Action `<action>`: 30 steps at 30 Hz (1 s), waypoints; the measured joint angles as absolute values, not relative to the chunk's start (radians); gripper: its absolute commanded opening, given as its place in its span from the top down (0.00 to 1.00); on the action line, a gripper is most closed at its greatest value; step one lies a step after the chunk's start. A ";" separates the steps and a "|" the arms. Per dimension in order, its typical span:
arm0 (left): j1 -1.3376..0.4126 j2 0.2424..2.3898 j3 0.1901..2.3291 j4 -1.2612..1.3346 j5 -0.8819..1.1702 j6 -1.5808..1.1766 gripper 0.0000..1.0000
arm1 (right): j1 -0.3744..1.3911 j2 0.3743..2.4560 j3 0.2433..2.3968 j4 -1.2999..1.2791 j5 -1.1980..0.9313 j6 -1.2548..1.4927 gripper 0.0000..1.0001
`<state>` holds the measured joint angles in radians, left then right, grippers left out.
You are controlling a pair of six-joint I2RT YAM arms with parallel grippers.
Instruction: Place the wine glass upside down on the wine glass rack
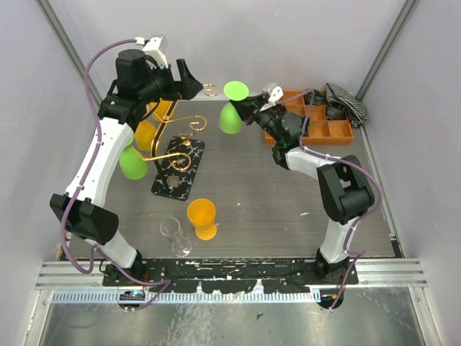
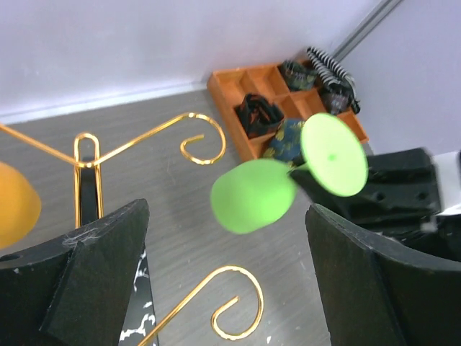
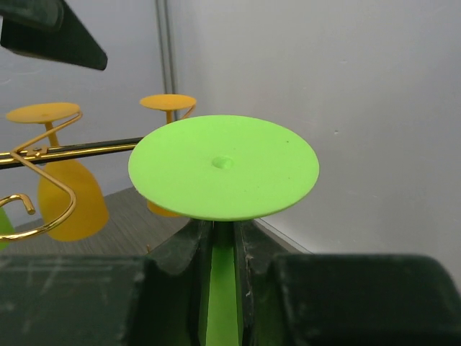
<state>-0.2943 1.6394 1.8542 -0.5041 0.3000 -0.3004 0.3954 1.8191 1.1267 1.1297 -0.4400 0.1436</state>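
Right claw pinches the green wine glass by the stem, foot up, upper centre of frame, right of the wine glass rack. Left claw gapes wide (empty). Misaligned, the foot could clip a scroll arm and tip the rack.

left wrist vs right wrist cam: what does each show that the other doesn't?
Left wrist only: the orange tray, the marbled base of the rack, and the bowl of the green wine glass. Right wrist only: the green stem clamped between the jaws of the right gripper, and the upturned feet of two orange glasses. Both: the green foot and the rack's gold arms.
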 measured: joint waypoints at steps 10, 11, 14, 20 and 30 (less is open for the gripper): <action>-0.294 1.613 1.777 -0.376 0.290 -0.323 0.04 | 0.443 2.003 1.288 1.182 -0.530 0.166 0.99; -0.294 1.613 1.777 -0.374 0.287 -0.321 0.04 | 0.447 2.016 1.305 1.182 -0.537 0.168 0.99; -0.294 1.611 1.777 -0.374 0.281 -0.316 0.04 | 0.455 2.045 1.347 1.182 -0.549 0.174 0.99; -0.294 1.611 1.779 -0.379 0.274 -0.303 0.03 | 0.463 2.106 1.421 1.180 -0.559 0.187 0.99; -0.291 1.611 1.785 -0.408 0.266 -0.271 0.03 | 0.477 2.171 1.462 1.179 -0.552 0.190 0.99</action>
<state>-0.2913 1.6112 1.7851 -0.4080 0.2661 -0.2707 0.4774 2.1712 1.4620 1.1786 -0.5522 0.1902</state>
